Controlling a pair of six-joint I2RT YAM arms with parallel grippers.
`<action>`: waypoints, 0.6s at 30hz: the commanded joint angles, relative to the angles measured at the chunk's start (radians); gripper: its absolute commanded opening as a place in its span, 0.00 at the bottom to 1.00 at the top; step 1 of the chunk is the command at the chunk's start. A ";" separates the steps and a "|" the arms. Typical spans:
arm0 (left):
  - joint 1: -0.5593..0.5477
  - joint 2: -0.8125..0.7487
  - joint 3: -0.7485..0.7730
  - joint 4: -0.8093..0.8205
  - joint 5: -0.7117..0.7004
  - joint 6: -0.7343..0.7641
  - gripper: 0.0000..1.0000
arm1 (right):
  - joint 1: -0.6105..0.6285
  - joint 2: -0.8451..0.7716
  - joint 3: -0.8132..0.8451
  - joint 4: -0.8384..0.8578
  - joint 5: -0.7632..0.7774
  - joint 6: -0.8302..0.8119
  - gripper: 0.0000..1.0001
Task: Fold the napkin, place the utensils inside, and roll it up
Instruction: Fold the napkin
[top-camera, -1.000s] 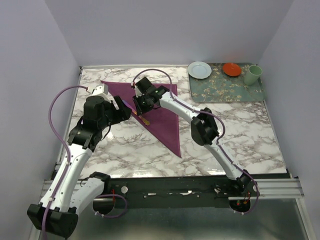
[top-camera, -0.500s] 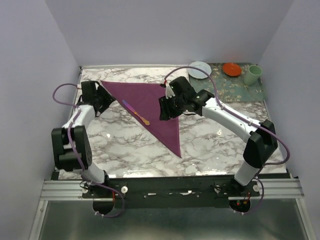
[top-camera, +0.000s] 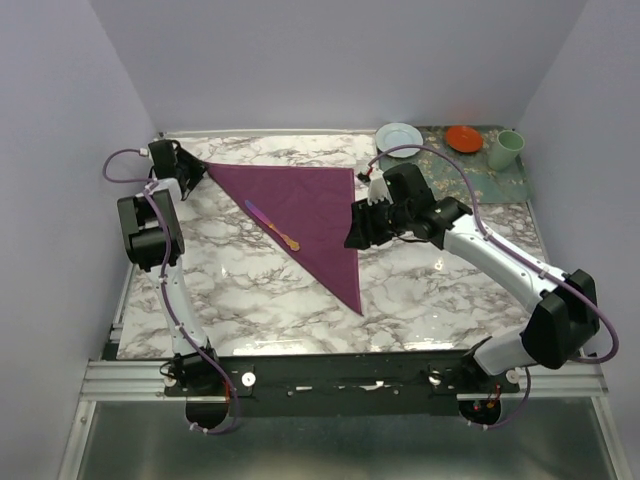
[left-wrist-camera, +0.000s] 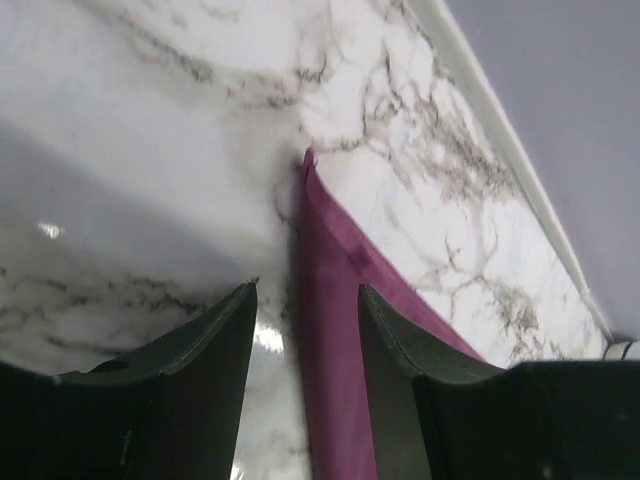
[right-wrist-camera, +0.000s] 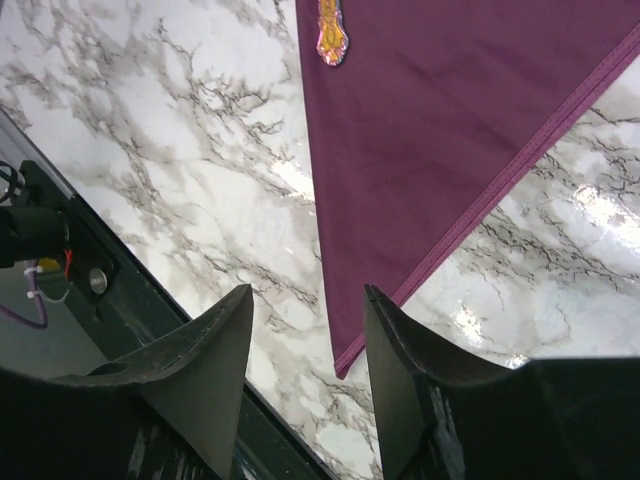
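The napkin (right-wrist-camera: 440, 130) fills the upper right of the frame, narrowing to a corner at lower centre, flat on the marble table (right-wrist-camera: 150, 150). The knife (right-wrist-camera: 331, 30) shows only its orange handle tip at the top edge, lying on the napkin. The gripper (right-wrist-camera: 306, 295) hangs with its fingers apart above that corner. A dark rail (right-wrist-camera: 60, 260) crosses the lower left.

Plain plum-purple napkin (top-camera: 315, 200), iridescent purple knife (top-camera: 272, 226) gold-handled, grey-veined white marble table (top-camera: 250, 300), green floral mat (top-camera: 450, 180)

Left arm (top-camera: 152, 228) stretched far forward along its own side; left gripper (top-camera: 188, 172) low, jaws apart. Right arm (top-camera: 500, 262) bent inward; right gripper (top-camera: 356, 228) pointing down, jaws apart.
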 joint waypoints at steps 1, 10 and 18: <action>0.015 0.104 0.124 0.051 0.030 -0.032 0.53 | -0.021 -0.047 -0.043 0.060 -0.031 -0.004 0.56; 0.017 0.141 0.143 0.017 0.018 -0.041 0.48 | -0.030 -0.079 -0.054 0.060 -0.022 -0.002 0.56; 0.015 0.158 0.163 0.031 0.044 -0.032 0.43 | -0.031 -0.098 -0.084 0.060 -0.006 0.004 0.57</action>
